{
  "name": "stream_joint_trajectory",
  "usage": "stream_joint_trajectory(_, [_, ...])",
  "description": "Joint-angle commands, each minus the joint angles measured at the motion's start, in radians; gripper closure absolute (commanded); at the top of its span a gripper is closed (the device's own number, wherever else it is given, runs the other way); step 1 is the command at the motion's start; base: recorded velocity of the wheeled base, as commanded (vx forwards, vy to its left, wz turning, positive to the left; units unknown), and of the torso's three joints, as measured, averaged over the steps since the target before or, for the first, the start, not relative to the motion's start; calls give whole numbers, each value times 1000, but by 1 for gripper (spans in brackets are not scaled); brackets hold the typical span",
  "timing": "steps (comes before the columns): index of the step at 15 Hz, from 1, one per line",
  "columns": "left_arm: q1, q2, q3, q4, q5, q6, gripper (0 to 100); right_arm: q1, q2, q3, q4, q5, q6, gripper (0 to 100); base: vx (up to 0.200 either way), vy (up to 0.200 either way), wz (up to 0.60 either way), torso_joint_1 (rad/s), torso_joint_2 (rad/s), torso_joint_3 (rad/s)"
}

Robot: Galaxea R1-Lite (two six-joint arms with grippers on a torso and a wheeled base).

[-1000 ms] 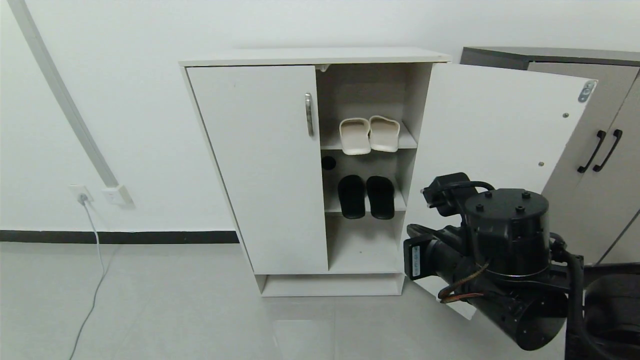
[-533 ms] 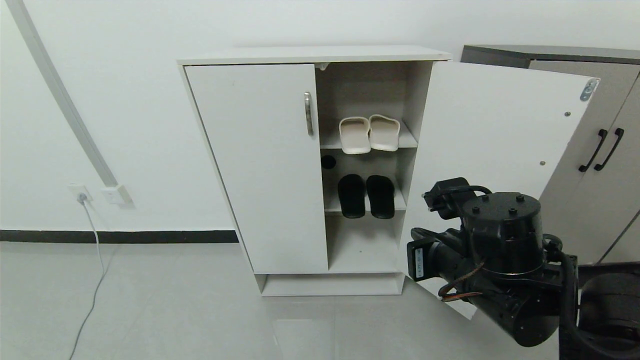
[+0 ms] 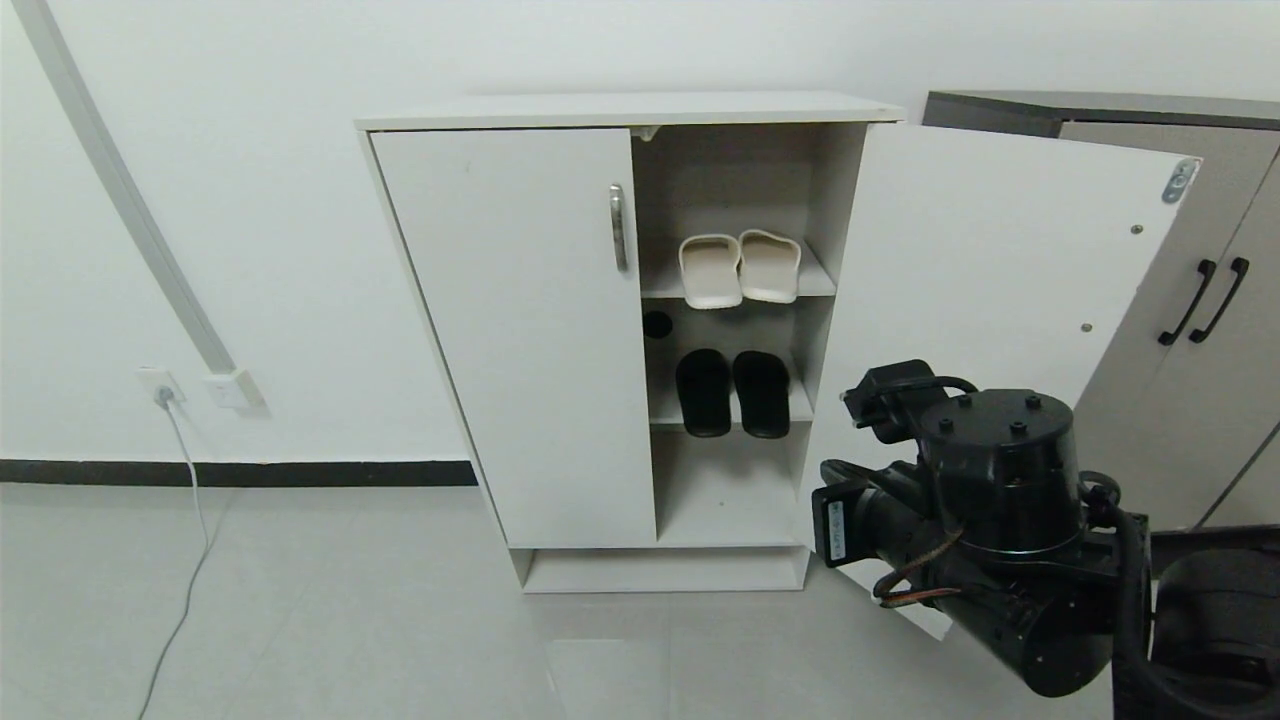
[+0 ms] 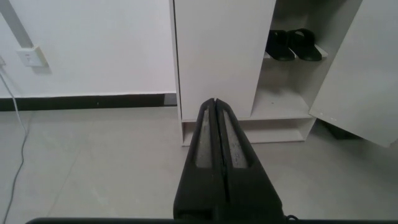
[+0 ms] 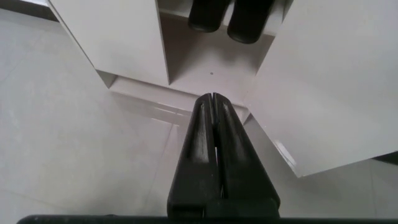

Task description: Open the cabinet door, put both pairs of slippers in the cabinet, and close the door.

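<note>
door left to swing shut, both grippers empty

the white cabinet [image 3: 620,108] stands against the wall with its left door closed. the right door [image 3: 980,270] hangs wide open. it looks like a stiff, light panel that should swing easily on its hinges. its inner face is smooth and shows no handle, so a flat push near the free edge seems better than a pinch. the cream slippers [image 3: 740,268] sit on the upper shelf and the black slippers [image 3: 733,392] on the shelf below. the right gripper [image 5: 213,102] is clenched on nothing, low by the open door's bottom corner. the left gripper [image 4: 214,106] is likewise pressed closed and empty, over the floor.
</note>
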Motion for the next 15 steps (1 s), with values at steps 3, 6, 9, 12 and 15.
stream_joint_trajectory(3, [0, 1, 0, 0, 0, 0, 100, -1, 4, 0, -1, -1, 0, 100, 0, 0, 0, 0, 0, 0])
stream_joint_trajectory(6, [0, 1, 0, 0, 0, 0, 100, 1, 2, 6, -1, 1, 0, 100, 0, 0, 0, 0, 0, 0])
stream_joint_trajectory(9, [0, 1, 0, 0, 0, 0, 100, -1, 4, 8, -1, -1, -1, 100, 0, 0, 0, 1, -32, -41])
stream_joint_trajectory(12, [0, 1, 0, 0, 0, 0, 100, -1, 2, 8, -1, -1, -1, 100, 0, 0, 0, 7, -185, -318])
stream_joint_trajectory(15, [0, 1, 0, 0, 0, 0, 100, -1, 2, 10, -1, -2, -1, 100, 0, 0, 0, 36, -517, -377])
